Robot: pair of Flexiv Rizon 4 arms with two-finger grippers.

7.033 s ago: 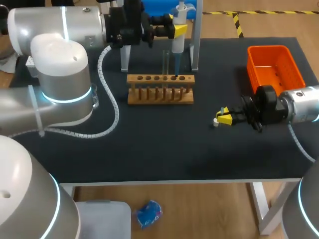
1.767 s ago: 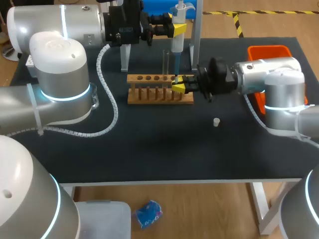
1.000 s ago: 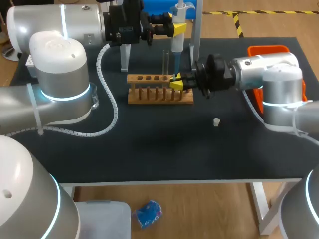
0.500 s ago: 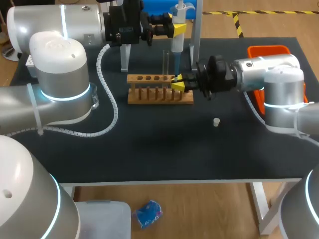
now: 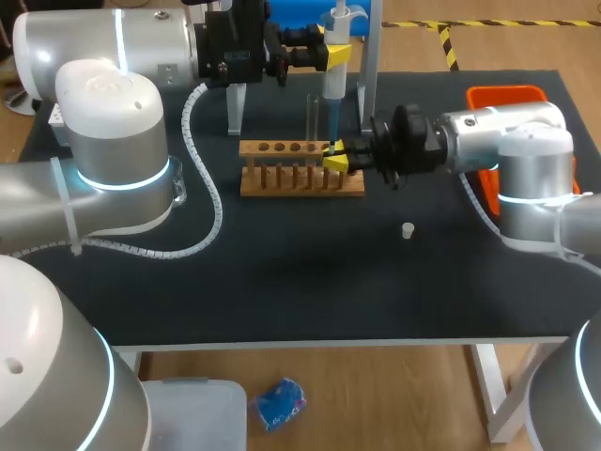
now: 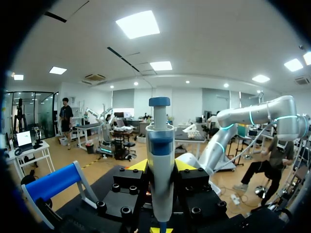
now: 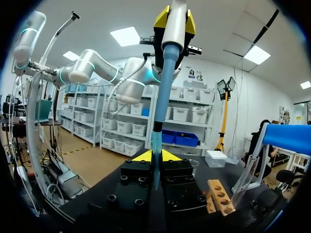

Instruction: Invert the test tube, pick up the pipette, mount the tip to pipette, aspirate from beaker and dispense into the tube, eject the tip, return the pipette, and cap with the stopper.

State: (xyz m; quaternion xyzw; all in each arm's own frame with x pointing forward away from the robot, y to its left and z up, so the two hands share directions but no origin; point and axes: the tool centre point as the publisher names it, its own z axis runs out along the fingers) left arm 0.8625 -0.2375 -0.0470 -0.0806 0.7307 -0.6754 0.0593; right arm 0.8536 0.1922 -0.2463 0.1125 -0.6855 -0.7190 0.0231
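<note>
Free: black bench (image 5: 282, 287) before the wooden tube rack (image 5: 301, 178), bar a small white stopper (image 5: 408, 230).
Blocked: rack's right end, by right hand (image 5: 336, 162).

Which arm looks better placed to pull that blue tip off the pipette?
The right. Its gripper pinches the blue tip just above the wooden rack, while the left gripper is busy holding the pipette.

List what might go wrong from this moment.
1. The right tool grips the blue tip close to the glass test tube; a sideways pull might knock the tube or the wooden rack.
2. The left tool holds the pipette by its body; a hard tug on the tip might shift it in that grip.
</note>
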